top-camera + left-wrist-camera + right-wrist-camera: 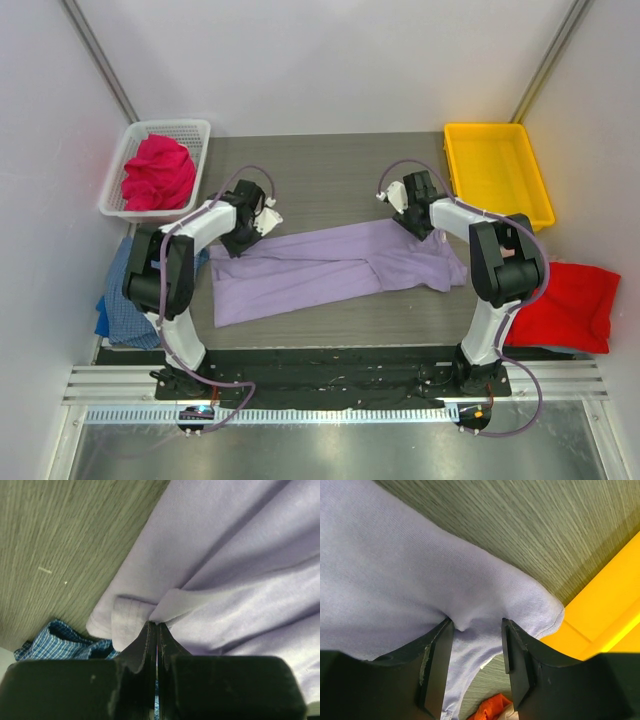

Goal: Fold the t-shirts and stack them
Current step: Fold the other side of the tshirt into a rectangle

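The lavender-purple t-shirt lies spread and rumpled across the middle of the table. My left gripper is at its far left edge, and its jaws are shut on a pinched fold of the lavender cloth. My right gripper is at the shirt's far right edge. Its jaws are open and straddle a hump of lavender cloth without pinching it. The magenta-pink t-shirt is bunched in the white basket. The red t-shirt lies at the right. The blue checked t-shirt lies at the left, and also shows in the left wrist view.
The white mesh basket stands at the back left. The yellow tray stands at the back right, and its rim is close beside my right gripper. Grey walls close in both sides, and a metal rail runs along the near edge.
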`<state>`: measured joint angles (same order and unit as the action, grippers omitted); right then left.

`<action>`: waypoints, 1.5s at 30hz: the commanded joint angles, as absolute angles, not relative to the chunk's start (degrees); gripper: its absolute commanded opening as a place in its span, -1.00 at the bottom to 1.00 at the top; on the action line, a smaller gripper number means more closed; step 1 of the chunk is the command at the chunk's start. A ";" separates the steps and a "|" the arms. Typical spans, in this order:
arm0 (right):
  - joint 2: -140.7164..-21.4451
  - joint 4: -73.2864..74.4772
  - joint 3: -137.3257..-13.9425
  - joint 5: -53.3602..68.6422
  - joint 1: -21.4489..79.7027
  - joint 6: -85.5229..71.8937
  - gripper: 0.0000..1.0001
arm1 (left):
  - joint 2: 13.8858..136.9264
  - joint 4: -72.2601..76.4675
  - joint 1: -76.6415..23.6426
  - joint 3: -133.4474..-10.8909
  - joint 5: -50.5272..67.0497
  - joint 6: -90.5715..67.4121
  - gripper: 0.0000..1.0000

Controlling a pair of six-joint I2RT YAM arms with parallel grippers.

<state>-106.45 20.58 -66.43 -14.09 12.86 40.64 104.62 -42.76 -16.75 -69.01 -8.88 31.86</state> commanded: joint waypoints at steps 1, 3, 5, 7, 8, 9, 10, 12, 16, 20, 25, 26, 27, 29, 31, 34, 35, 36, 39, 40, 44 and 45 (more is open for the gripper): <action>-107.05 20.39 -64.69 -16.00 11.34 41.31 0.03 | 98.35 -46.22 -16.61 -68.73 -7.83 31.11 -0.95; -107.31 20.39 -64.51 -15.73 11.34 41.31 0.03 | 97.30 -46.93 -16.87 -68.64 -7.38 30.59 -0.95; -107.40 20.48 -64.34 -15.56 11.34 41.22 0.03 | 95.98 -47.81 -17.14 -68.38 -6.51 30.15 -0.95; -107.40 20.39 -64.07 -15.56 11.34 41.22 0.03 | 94.84 -48.77 -17.66 -67.94 -6.33 29.80 -0.95; -107.49 20.48 -63.99 -15.47 11.34 41.22 0.02 | 94.49 -49.04 -17.84 -67.77 -6.24 29.53 -0.95; -107.32 20.39 -63.90 -15.47 11.25 41.22 0.03 | 94.13 -49.22 -18.19 -67.42 -6.24 29.36 -0.95; -107.31 20.30 -63.72 -15.47 11.25 41.22 0.02 | 93.35 -49.39 -18.45 -66.72 -6.24 29.18 -0.95; -107.23 20.30 -63.46 -15.47 11.34 41.31 0.03 | 92.55 -49.83 -19.16 -65.92 -6.24 28.57 -0.95; -106.96 20.39 -63.11 -15.56 11.25 41.40 0.02 | 90.53 -50.62 -20.48 -63.72 -6.33 27.16 -0.94; -106.79 20.39 -62.67 -15.56 11.25 41.48 0.02 | 87.20 -51.24 -21.44 -62.32 -6.77 26.37 -0.93; -106.61 20.30 -62.05 -15.47 11.25 41.49 0.01 | 85.34 -51.95 -21.80 -60.82 -7.56 25.93 -0.88; -106.52 20.30 -61.96 -15.29 11.16 41.40 0.02 | 85.34 -51.51 -21.80 -60.56 -7.65 25.93 -0.87; -106.61 20.39 -61.88 -15.21 11.16 41.31 0.01 | 85.60 -51.16 -21.71 -60.03 -8.26 26.01 -0.84; -106.44 20.65 -61.87 -15.03 11.08 41.22 0.01 | 86.22 -49.84 -21.71 -59.33 -9.22 26.28 -0.79; -106.17 20.92 -61.53 -14.77 11.16 41.22 0.01 | 87.36 -48.87 -21.71 -58.89 -10.19 26.63 -0.75; -105.47 20.92 -60.74 -14.59 11.16 41.31 0.01 | 88.42 -46.68 -21.80 -58.36 -10.28 26.72 -0.61; -105.29 20.92 -60.47 -14.50 11.16 41.31 0.01 | 88.59 -45.89 -21.71 -58.36 -10.20 26.54 -0.59; -105.21 20.92 -59.95 -14.41 11.08 41.31 0.01 | 88.85 -45.79 -21.80 -58.53 -9.76 26.54 -0.58; -105.29 20.65 -59.33 -14.41 10.99 41.57 0.01 | 89.21 -45.26 -21.71 -59.50 -9.32 26.45 -0.57; -105.47 20.57 -59.24 -14.41 10.99 41.49 0.00 | 89.38 -45.18 -21.71 -59.85 -9.23 26.46 -0.57; -105.82 20.57 -59.15 -13.89 11.07 41.05 0.00 | 90.52 -44.65 -21.80 -62.66 -8.18 26.46 -0.54; -105.73 20.65 -59.15 -13.89 11.07 40.96 0.00 | 91.05 -44.65 -21.71 -63.19 -7.74 26.80 -0.54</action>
